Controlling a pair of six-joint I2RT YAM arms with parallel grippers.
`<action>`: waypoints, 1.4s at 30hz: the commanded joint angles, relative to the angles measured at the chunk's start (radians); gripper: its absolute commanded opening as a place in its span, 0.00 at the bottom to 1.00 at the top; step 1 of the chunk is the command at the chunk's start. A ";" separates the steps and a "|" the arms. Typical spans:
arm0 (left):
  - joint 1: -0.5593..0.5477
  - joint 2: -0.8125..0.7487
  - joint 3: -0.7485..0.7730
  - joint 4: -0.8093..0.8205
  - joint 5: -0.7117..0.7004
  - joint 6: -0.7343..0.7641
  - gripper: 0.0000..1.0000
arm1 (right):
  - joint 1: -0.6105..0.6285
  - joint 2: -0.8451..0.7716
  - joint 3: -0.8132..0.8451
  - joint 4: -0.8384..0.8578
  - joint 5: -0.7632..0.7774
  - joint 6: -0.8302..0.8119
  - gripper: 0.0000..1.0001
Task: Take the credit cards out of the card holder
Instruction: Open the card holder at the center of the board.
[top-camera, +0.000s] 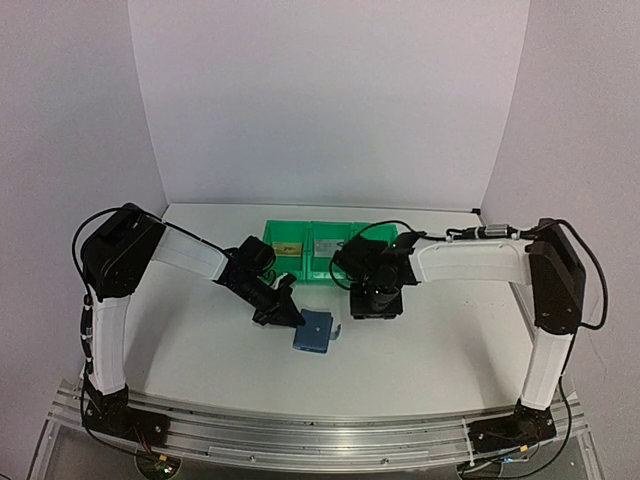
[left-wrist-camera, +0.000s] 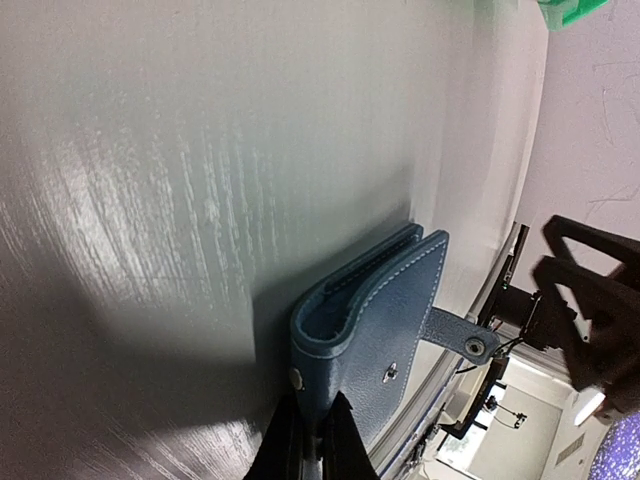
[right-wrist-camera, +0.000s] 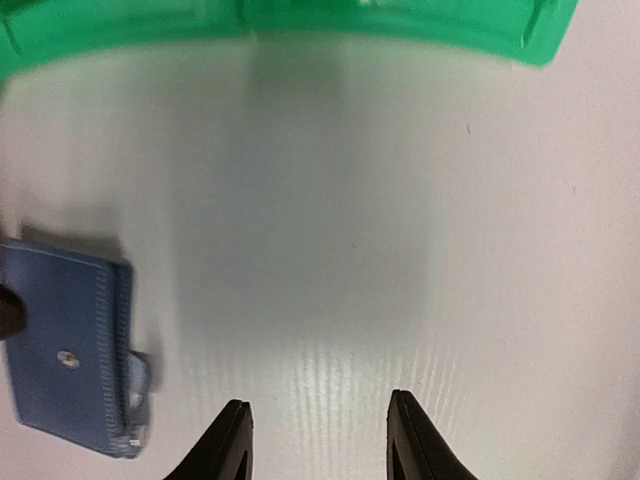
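The blue card holder (top-camera: 315, 333) lies on the white table in front of the bins, its closing tab (left-wrist-camera: 458, 339) hanging loose. My left gripper (left-wrist-camera: 312, 445) is shut on the card holder (left-wrist-camera: 378, 318) at its folded edge, and its pockets are hidden. In the top view a gold-yellow credit card (top-camera: 288, 247) lies in the left green bin and a silver-grey one (top-camera: 327, 245) in the middle bin. My right gripper (right-wrist-camera: 318, 432) hangs open over bare table, nothing between its fingers, with the card holder (right-wrist-camera: 68, 355) off to its left.
A row of green plastic bins (top-camera: 300, 275) stands at the back middle of the table, its rim (right-wrist-camera: 300, 28) just beyond my right gripper. The right arm covers the right-hand bin. White walls enclose the table on three sides.
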 joint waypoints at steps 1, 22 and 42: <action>0.019 0.001 -0.003 -0.078 -0.191 -0.028 0.00 | 0.041 -0.053 0.145 0.068 -0.040 -0.022 0.41; 0.033 0.002 0.022 -0.119 -0.226 -0.081 0.21 | 0.033 0.080 -0.060 0.402 -0.318 0.245 0.60; 0.068 -0.105 0.011 -0.157 -0.148 -0.054 0.35 | -0.012 0.127 -0.019 0.553 -0.499 0.101 0.50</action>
